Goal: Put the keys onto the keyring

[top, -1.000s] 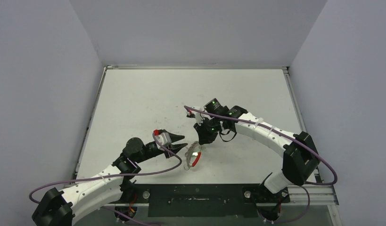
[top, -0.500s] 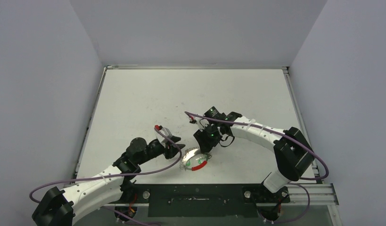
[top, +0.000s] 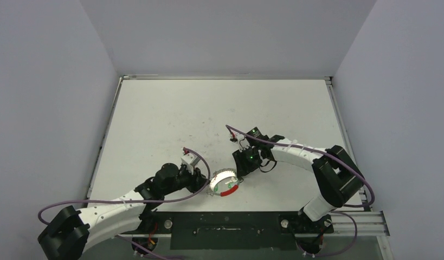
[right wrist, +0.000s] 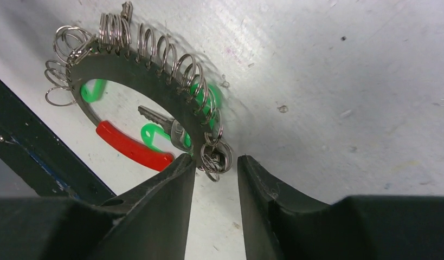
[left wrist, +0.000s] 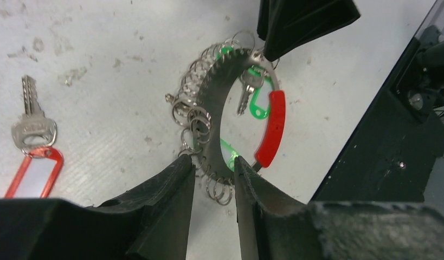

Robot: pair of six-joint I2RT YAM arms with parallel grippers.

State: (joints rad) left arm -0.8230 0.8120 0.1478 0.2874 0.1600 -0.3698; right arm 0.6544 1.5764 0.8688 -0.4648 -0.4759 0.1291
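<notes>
Straddling one edge of the keyring (left wrist: pixel 220 97), the left gripper (left wrist: pixel 213 162) has its fingers (left wrist: pixel 168 200) partly apart. The dark band and a clutch of small metal loops (left wrist: pixel 190 108) sit in the gap, and as far as I can see the fingers bracket the ring rather than pinch it. Across from it the right gripper (right wrist: pixel 215 160) is likewise part open. Its fingers sit either side of a bunch of loops at the opposite edge of the ring, one fingertip right up against the band, with nothing clamped. The ring lies on the worktop (left wrist: pixel 111 65) between the two arms, near the front edge. Its red arc (left wrist: pixel 271 127) is turned toward the black base rail (left wrist: pixel 382 141), and its fringe of loops fans out on the far side. Inside its opening lies a green-tagged key (left wrist: pixel 245 95), the key's head up at the band; whether it is threaded onto a loop I cannot tell. Other green tags (left wrist: pixel 229 154) peep out from under the band. Well apart from the ring, a red-tagged key (left wrist: pixel 31 122) lies flat on the bare worktop, touched by neither arm.
</notes>
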